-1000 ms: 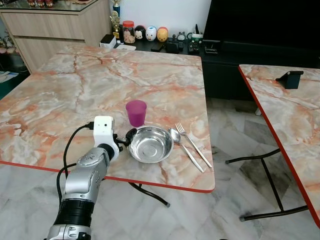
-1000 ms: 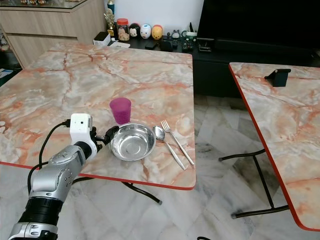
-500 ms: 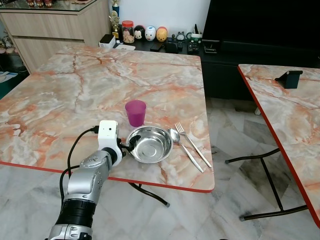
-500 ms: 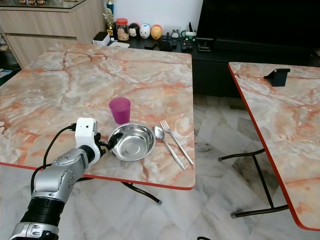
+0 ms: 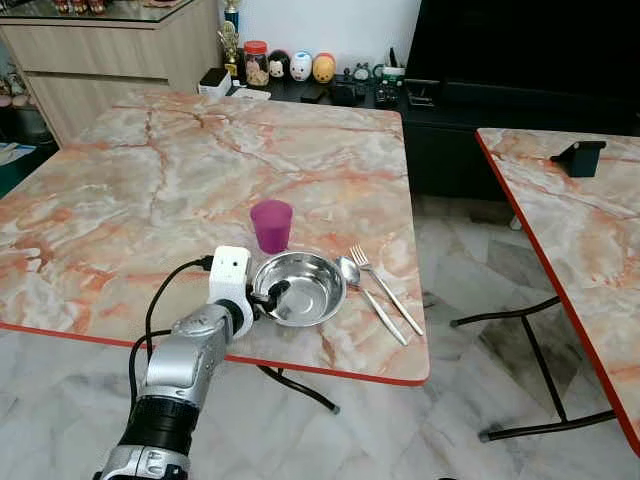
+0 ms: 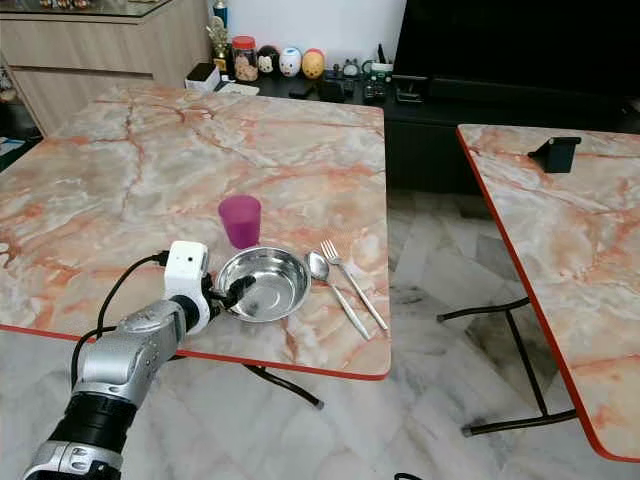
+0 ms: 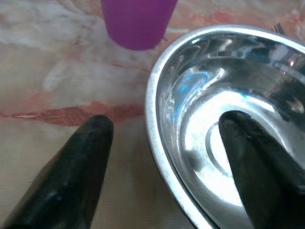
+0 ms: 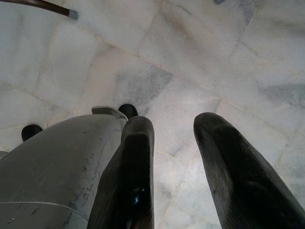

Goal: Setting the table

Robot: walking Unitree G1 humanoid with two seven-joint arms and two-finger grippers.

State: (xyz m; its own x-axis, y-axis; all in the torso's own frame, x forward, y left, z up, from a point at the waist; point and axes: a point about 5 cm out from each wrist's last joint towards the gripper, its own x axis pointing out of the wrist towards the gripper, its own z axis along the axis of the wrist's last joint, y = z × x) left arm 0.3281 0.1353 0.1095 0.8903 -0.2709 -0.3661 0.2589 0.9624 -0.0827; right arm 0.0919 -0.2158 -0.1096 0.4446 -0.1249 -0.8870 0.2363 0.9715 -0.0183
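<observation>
One finger of the left gripper (image 7: 162,157) sits inside the steel bowl (image 5: 303,286) and the other rests outside on the marble table (image 5: 150,190), so the bowl's near-left rim passes straight between them. The fingers are spread apart, not yet pinched on the metal; a gap shows on each side of the rim in the left wrist view. The bowl stands near the front edge of the table, touching or just short of the purple cup (image 5: 271,225) behind it, with a spoon (image 5: 368,291) and a fork (image 5: 386,288) lying side by side just to its right, handles pointing toward the table's front-right corner. What the next move likely turns on is this straddle: the rim runs across the line of the fingers, so closing them should clamp the wall directly, with no need to reach further. The left arm is plainly the nearer one. The right gripper (image 8: 174,143) hangs idle over the tiled floor, its fingers parted and holding nothing.
</observation>
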